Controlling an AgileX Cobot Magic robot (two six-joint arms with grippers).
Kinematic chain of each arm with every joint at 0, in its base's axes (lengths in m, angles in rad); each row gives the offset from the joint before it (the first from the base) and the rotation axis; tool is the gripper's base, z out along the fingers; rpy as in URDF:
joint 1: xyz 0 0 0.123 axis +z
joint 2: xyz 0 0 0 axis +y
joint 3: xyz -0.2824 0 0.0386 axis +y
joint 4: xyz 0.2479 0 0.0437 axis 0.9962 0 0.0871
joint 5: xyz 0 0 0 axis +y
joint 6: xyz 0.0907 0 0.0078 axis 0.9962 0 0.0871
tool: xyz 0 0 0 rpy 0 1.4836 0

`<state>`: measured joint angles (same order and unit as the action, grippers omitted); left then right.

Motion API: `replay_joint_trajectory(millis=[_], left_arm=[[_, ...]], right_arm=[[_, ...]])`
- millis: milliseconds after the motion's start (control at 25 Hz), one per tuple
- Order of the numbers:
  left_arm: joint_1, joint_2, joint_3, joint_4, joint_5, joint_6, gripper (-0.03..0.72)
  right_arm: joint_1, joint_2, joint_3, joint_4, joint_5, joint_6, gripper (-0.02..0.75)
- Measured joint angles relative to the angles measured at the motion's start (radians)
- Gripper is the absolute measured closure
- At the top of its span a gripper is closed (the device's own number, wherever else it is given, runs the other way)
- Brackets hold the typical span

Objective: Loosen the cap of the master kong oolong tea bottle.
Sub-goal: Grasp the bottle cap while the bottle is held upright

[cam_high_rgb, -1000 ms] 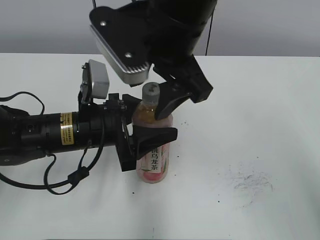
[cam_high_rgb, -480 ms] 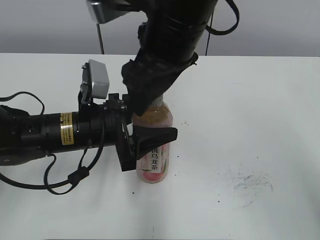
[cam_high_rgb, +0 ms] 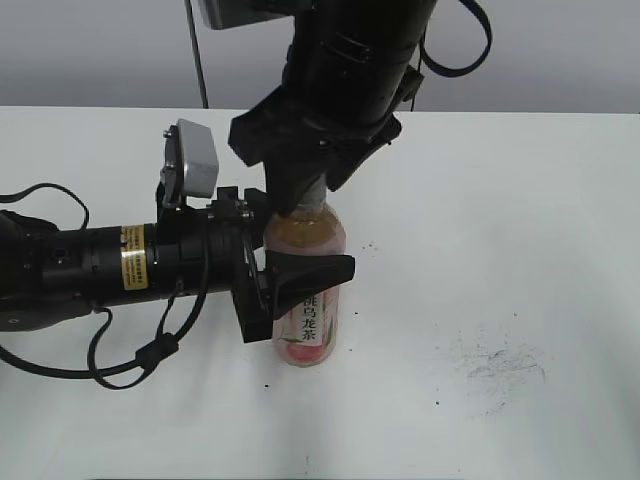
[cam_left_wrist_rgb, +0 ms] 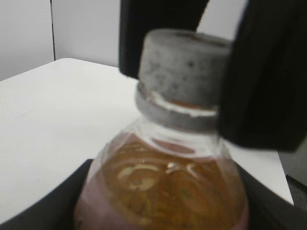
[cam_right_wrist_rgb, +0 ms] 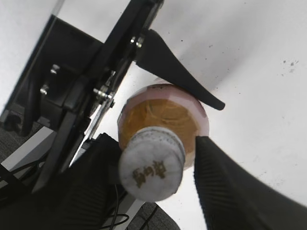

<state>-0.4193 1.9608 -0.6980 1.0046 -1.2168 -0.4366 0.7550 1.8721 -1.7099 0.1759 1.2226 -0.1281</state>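
Observation:
The master kong oolong tea bottle (cam_high_rgb: 310,312) stands upright on the white table, its pink label facing me. My left gripper (cam_high_rgb: 305,242) comes in from the left and is shut on the bottle's upper body; its black fingers (cam_right_wrist_rgb: 178,73) lie along the bottle's sides. My right gripper (cam_high_rgb: 305,200) hangs from above and hides most of the cap in the exterior view. In the right wrist view the white cap (cam_right_wrist_rgb: 151,167) sits between the right gripper's black fingers (cam_right_wrist_rgb: 225,187), with a narrow gap on one side. The left wrist view shows the cap (cam_left_wrist_rgb: 184,72) with those fingers on either side.
The white table (cam_high_rgb: 520,220) has dark scuff marks (cam_high_rgb: 500,365) at the right front. The left arm's body and looped cables (cam_high_rgb: 120,350) lie along the table's left side. A grey wall runs behind.
My right gripper has turned about its axis over the cap. The left arm and bottle have not moved.

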Motion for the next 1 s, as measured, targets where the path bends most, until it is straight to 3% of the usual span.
replay_joint_trajectory(millis=[320, 640, 840, 1000], left_arm=[[0.000, 0.000, 0.000, 0.000, 0.000, 0.000, 0.240], [0.000, 0.000, 0.000, -0.005, 0.003, -0.003, 0.240], [0.000, 0.000, 0.000, -0.006, 0.004, -0.003, 0.240], [0.000, 0.000, 0.000, -0.004, 0.004, -0.003, 0.240]], right_arm=[[0.000, 0.000, 0.000, -0.016, 0.000, 0.003, 0.419], [0.001, 0.000, 0.000, -0.041, -0.001, -0.031, 0.448], [0.001, 0.000, 0.000, -0.042, -0.001, -0.190, 0.456], [0.001, 0.000, 0.000, -0.039, -0.001, -0.443, 0.457]])
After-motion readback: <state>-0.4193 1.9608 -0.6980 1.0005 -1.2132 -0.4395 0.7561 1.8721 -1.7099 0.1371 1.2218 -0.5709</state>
